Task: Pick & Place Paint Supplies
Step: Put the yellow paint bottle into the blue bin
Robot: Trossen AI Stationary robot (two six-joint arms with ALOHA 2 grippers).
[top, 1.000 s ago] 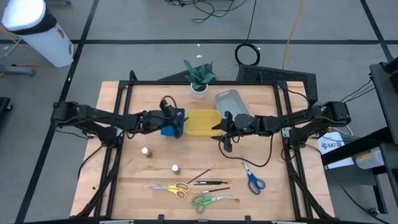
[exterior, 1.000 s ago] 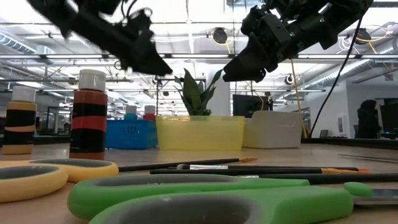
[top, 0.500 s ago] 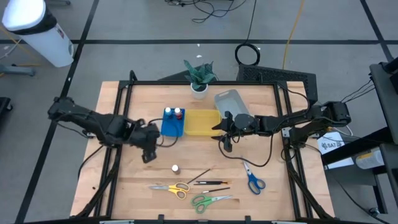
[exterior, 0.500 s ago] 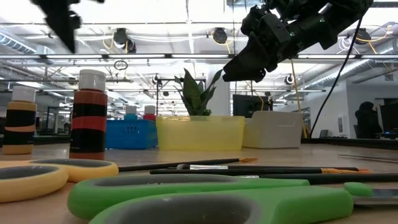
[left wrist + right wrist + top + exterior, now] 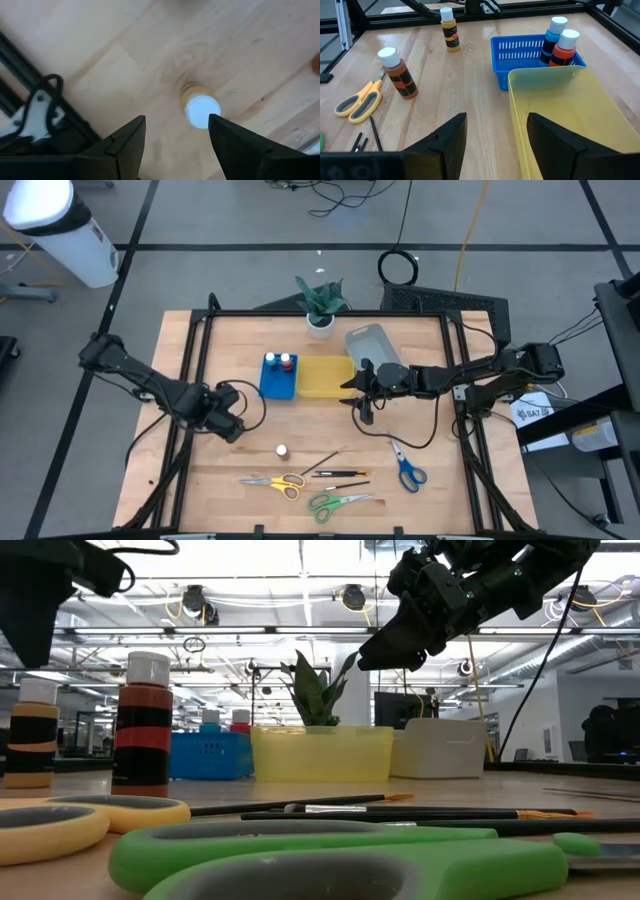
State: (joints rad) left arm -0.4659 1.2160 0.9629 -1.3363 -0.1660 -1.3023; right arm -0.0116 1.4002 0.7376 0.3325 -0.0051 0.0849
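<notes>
Blue tray [image 5: 277, 380] holds two paint bottles. Left gripper [image 5: 228, 425], jaws apart and empty, hovers over the yellow-labelled bottle [image 5: 200, 107] left of the tray: approach step. Next: descend, close. Right gripper [image 5: 363, 408] waits open, right of the tray.

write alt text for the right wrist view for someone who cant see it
The right claw hangs open over a yellow tray. Beyond it a blue tray holds two paint bottles; two more bottles stand on the wooden table near yellow-handled scissors.
</notes>
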